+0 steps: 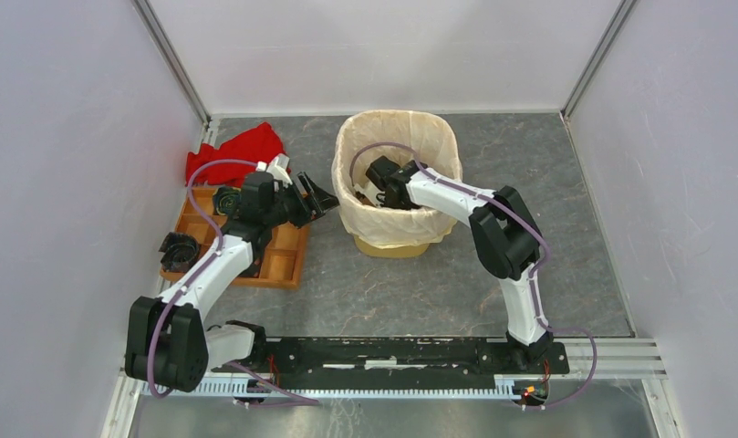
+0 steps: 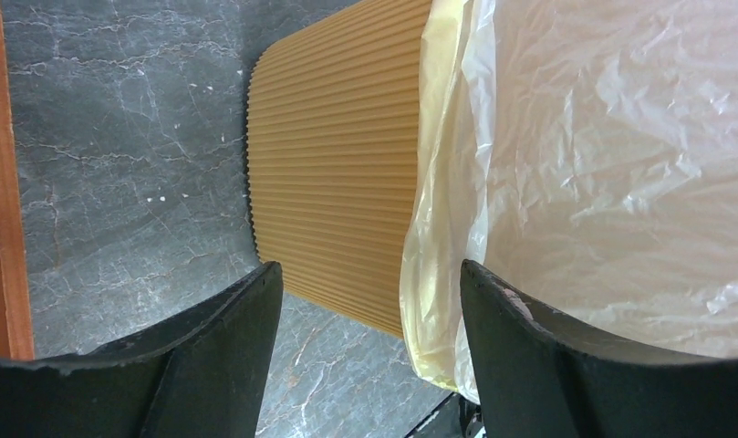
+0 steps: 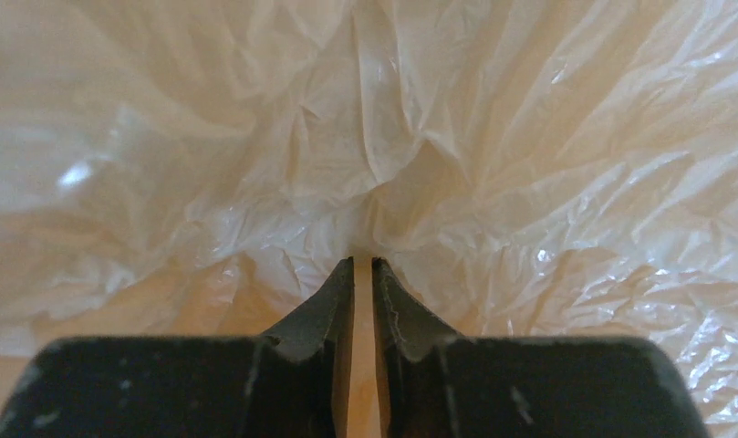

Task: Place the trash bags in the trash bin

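The left gripper [image 2: 369, 266] hangs spread and empty beside the yellow-orange ribbed plastic bin [image 2: 337, 164]. The thin crinkly cream-white plastic bag [image 1: 397, 222] lines it and drapes over the rim; it is probably light, limp and slippery, best taken by a gathered fold. Inside, the right gripper [image 3: 363, 263] is nearly shut, holding nothing.

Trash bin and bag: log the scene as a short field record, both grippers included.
trash bag: lines the bin, folded over the rim and hanging down the outer walls
trash bin: upright, to the right of the tray
right gripper: inside the bin, nearly shut, holding nothing
left gripper: open, empty, outside the bin, facing its wall
orange tray: left of the bin, holds black items
red cloth: behind the tray, at the far left
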{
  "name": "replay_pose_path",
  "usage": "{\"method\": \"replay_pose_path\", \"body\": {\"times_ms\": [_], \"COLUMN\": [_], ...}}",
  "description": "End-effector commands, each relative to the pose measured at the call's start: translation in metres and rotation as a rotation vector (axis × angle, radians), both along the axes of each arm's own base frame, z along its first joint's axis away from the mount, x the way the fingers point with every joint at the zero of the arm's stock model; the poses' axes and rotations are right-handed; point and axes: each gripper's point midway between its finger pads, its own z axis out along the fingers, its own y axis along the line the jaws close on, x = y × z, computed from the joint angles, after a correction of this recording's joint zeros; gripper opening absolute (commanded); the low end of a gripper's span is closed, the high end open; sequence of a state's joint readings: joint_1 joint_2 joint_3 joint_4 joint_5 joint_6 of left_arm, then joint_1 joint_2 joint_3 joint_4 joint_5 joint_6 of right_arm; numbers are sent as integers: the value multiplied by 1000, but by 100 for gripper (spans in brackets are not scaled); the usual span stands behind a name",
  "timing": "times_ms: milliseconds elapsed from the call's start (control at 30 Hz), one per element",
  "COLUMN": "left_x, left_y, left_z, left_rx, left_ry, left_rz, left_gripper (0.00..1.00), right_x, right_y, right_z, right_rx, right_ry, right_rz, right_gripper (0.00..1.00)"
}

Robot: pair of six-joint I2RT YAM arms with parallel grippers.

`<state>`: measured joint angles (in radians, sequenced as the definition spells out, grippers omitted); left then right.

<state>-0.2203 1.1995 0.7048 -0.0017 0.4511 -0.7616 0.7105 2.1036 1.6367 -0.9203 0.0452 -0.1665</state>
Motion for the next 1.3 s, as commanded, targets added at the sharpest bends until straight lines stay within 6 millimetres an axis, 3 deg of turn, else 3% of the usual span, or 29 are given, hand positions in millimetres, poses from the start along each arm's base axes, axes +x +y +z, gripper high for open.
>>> {"method": "replay_pose_path", "body": {"times_ms": [0, 167, 300, 433, 533, 600, 700, 767, 1000, 1200, 1267], "left_x": [1, -3, -8, -12, -16, -17, -19, -20, -24, -30, -33], "left_y": [-1, 4, 9, 12, 14, 16, 19, 20, 20, 22, 25], "left_z": [19, 19, 21, 18, 14, 12, 12, 12, 8, 13, 13], "left_rx": [-19, 18, 41, 53, 66, 76, 92, 97, 92, 96, 103], "left_ry": [-58, -69, -83, -84, -73, -72, -78, -81, -74, -78, -80], "left_rz": [1, 12, 20, 26, 28, 31, 39, 42, 38, 44, 52], "left_gripper": [78, 79, 80, 80, 80, 81, 81, 81, 81, 81, 82], "right_x": [3, 10, 17, 18, 25, 32, 36, 33, 30, 21, 19], "right_y": [-1, -5, -14, -7, 12, 24, 33, 34, 33, 31, 34], "right_z": [-32, -40, -42, -33, 4, 40, 90, 113, 163, 155, 164], "right_rx": [22, -19, -119, -99, -21, 46, 133, 175, 267, 258, 295], "right_ry": [36, 58, 69, 69, 9, -59, -141, -175, -284, -249, -268], "right_rz": [-9, -23, -40, -47, -57, -67, -85, -91, -109, -83, -78], "right_gripper": [20, 31, 33, 33, 34, 37, 44, 47, 57, 58, 58]}}
